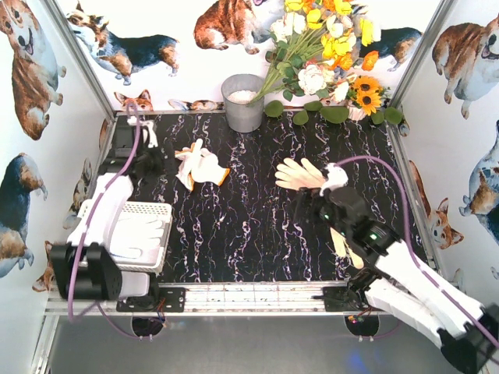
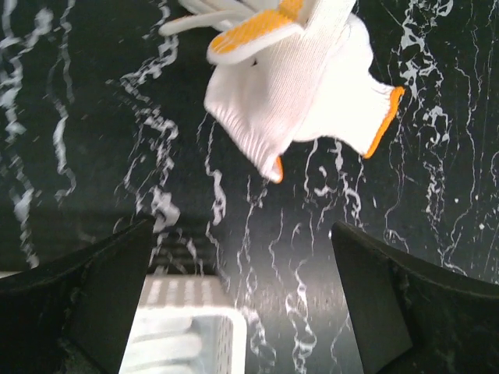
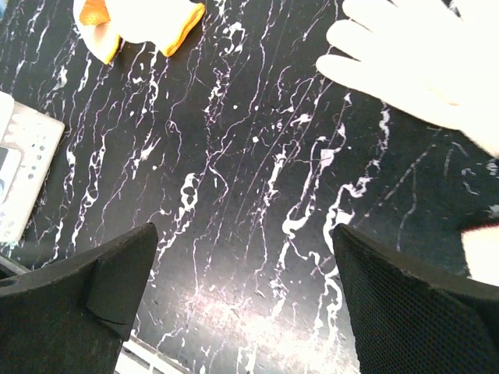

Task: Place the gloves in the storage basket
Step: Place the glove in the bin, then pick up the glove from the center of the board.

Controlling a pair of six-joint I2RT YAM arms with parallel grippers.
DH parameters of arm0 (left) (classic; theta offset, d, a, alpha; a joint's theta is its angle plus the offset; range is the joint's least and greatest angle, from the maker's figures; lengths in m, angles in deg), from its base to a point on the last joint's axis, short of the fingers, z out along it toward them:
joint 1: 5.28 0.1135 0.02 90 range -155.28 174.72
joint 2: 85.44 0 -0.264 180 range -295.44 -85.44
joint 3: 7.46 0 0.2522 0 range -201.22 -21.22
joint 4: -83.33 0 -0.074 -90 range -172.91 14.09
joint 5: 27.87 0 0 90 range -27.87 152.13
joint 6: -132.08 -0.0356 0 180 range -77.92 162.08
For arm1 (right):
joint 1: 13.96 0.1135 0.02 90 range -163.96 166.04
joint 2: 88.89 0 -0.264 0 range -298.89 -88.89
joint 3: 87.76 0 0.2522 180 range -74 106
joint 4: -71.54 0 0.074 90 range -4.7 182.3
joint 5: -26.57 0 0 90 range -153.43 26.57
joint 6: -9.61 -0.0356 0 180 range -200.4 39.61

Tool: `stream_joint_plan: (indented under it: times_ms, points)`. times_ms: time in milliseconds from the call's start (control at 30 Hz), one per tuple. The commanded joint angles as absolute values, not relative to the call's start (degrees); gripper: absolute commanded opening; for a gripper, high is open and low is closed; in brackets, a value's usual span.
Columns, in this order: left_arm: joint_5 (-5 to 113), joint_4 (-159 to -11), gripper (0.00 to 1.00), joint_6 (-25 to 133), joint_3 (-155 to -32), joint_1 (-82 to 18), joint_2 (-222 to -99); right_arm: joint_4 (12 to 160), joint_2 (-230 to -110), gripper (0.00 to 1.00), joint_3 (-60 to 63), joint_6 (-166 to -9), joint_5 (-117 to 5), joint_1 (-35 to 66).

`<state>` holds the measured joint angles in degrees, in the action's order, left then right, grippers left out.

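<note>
The white lattice storage basket (image 1: 153,209) stands at the table's left edge with a white glove (image 1: 136,236) lying in it; its corner shows in the left wrist view (image 2: 226,331). Two white gloves with orange cuffs (image 1: 201,166) lie on the black marble top just right of my left gripper (image 1: 150,165), which is open and empty; they show ahead of it in the left wrist view (image 2: 304,86). A cream glove (image 1: 300,173) lies mid-right, just beyond my right gripper (image 1: 312,206), open and empty. It shows in the right wrist view (image 3: 425,62). A cream piece (image 1: 341,243) shows under the right arm.
A grey metal bucket (image 1: 243,101) stands at the back centre. White, yellow and orange flowers (image 1: 327,54) lean over the back right. Corgi-print walls close three sides. A metal rail (image 1: 249,296) runs along the near edge.
</note>
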<state>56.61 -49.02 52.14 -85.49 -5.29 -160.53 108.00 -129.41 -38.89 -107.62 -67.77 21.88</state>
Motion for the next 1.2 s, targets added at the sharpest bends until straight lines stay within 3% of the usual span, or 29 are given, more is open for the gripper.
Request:
stream_joint_plan:
  times_ms: [0, 100, 467, 633, 833, 1033, 1167]
  points:
    - [49.6, -57.8, 0.9, 49.6, -85.7, -6.5, -168.8, 95.3, -135.5, 0.97, -37.0, -110.9, -66.4, 21.6]
    - [48.9, -59.4, 0.88, 48.2, -85.3, -6.9, -173.1, 92.6, -137.7, 0.96, -37.4, -112.0, -66.1, 21.6]
    - [48.2, -65.3, 0.54, 49.0, -84.8, -8.4, -183.8, 88.9, -138.3, 0.91, -41.7, -112.7, -61.7, 21.6]
    - [50.3, -64.4, 0.33, 48.4, -86.2, -8.4, -187.2, 87.3, -137.4, 0.9, -43.7, -114.2, -61.6, 21.6]
    - [52.8, -63.7, 0.0, 47.7, -86.5, -8.4, -186.0, 86.1, -137.9, 0.9, -44.1, -115.0, -61.4, 21.6]
    - [57.1, -61.4, 0.0, 46.8, -85.8, -8.3, -177.7, 90.1, -139.2, 0.9, -40.1, -113.4, -61.3, 21.6]
    - [53.4, -55.7, 0.0, 49.7, -87.0, -7.6, -169.3, 92.4, -138.5, 0.9, -38.7, -113.1, -61.4, 21.6]
